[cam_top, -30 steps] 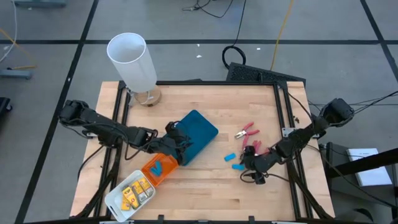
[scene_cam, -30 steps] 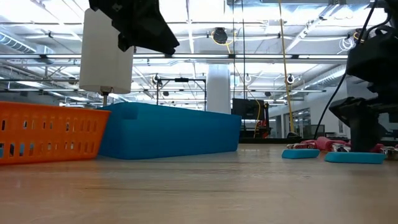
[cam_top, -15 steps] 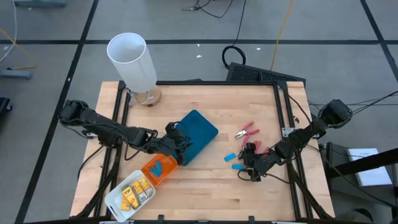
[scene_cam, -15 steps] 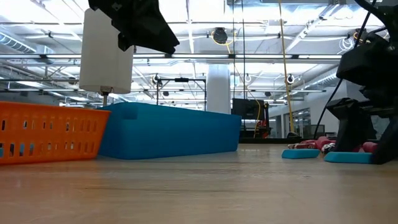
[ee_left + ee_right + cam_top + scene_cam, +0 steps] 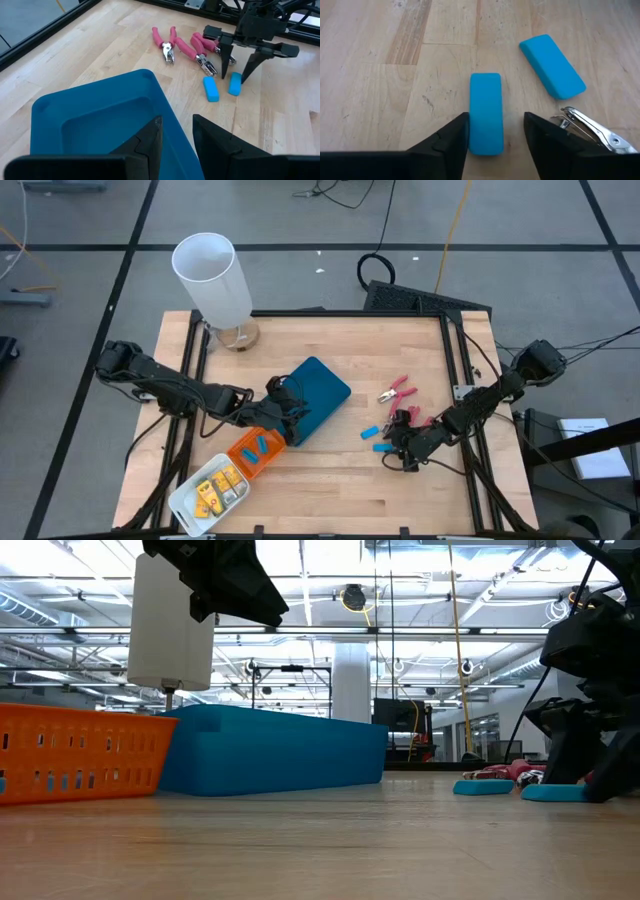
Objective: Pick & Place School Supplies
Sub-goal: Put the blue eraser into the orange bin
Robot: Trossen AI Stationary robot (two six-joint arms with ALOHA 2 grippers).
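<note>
We see the right end effector (image 5: 492, 137) open, empty, straddling a light-blue piece (image 5: 486, 113) right of the tabletop's middle; its long axis apparently crosses the finger gap squarely.

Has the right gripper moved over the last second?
Yes. In the high view the right gripper has slid a little up the picture, and now straddles a blue piece.

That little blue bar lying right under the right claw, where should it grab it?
Probably from straight above, across the narrow middle of the blue bar. It lies flat on the table with its long sides free, and the open right claw already straddles it; the second bar lies apart.
</note>
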